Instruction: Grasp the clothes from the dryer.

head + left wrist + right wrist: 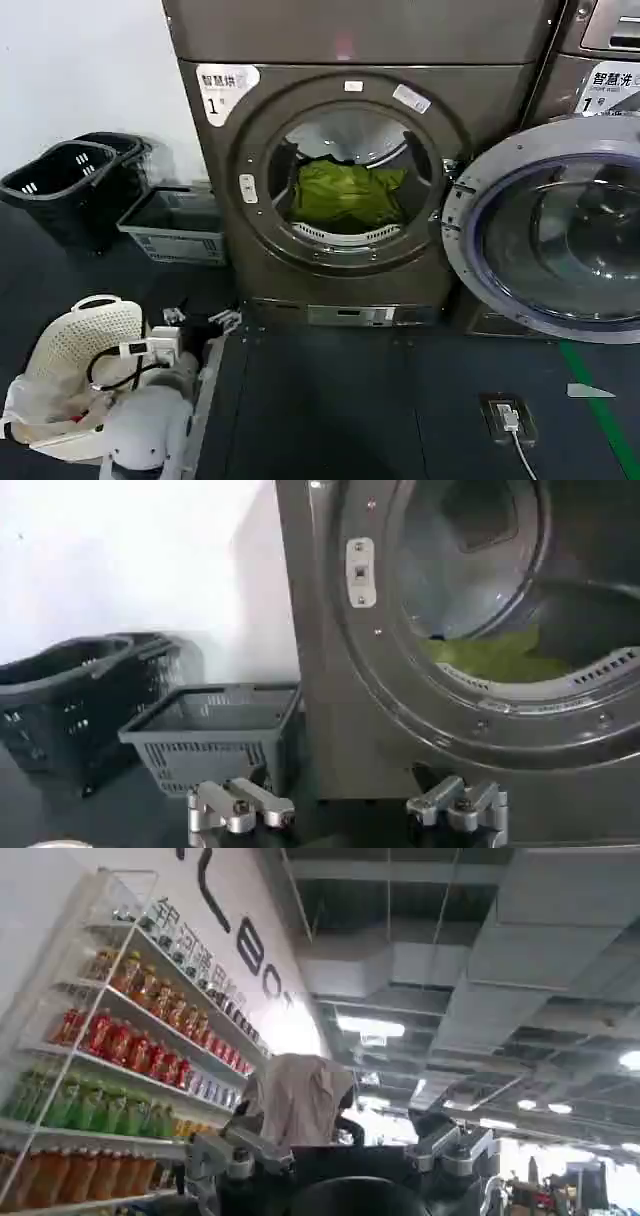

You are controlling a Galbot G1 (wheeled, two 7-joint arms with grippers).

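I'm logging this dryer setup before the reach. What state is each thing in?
dryer: open, door swung wide to its right.
clothes: bundled inside the drum, ungrasped.
left pincer: open, low in front of the dryer.
right pincer: open, pointing at the ceiling.
grey basket: empty.

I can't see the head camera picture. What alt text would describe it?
A bronze-grey dryer stands with its round door swung open, and yellow-green clothes lie bundled inside the drum. The robot's left hand sits low on the left, open, beside a white basket.
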